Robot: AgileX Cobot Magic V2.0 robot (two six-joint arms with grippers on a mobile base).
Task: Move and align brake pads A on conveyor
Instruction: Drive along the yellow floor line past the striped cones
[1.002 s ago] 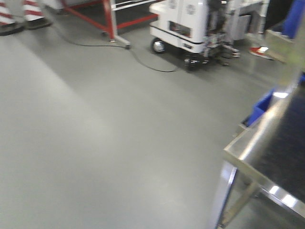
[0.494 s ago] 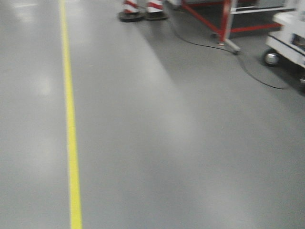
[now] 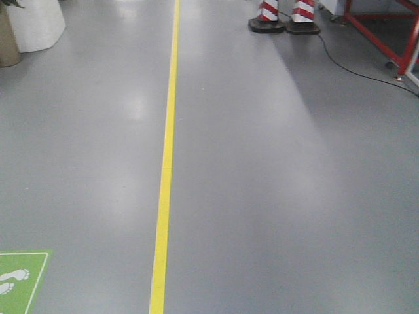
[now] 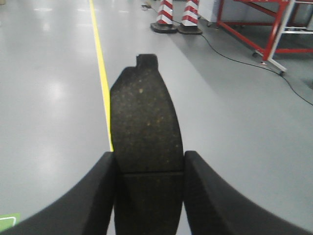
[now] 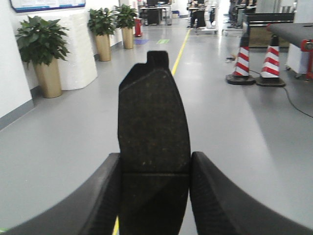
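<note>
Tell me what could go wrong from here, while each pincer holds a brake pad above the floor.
1. The left pincer grips the left brake pad only at its near end, and the right pincer holds the right brake pad likewise. Most of each pad sticks out, so a jolt might tilt or drop it onto the floor.
2. A black cable lies by the striped cones, front right. Driving over it could cause such a jolt.
</note>
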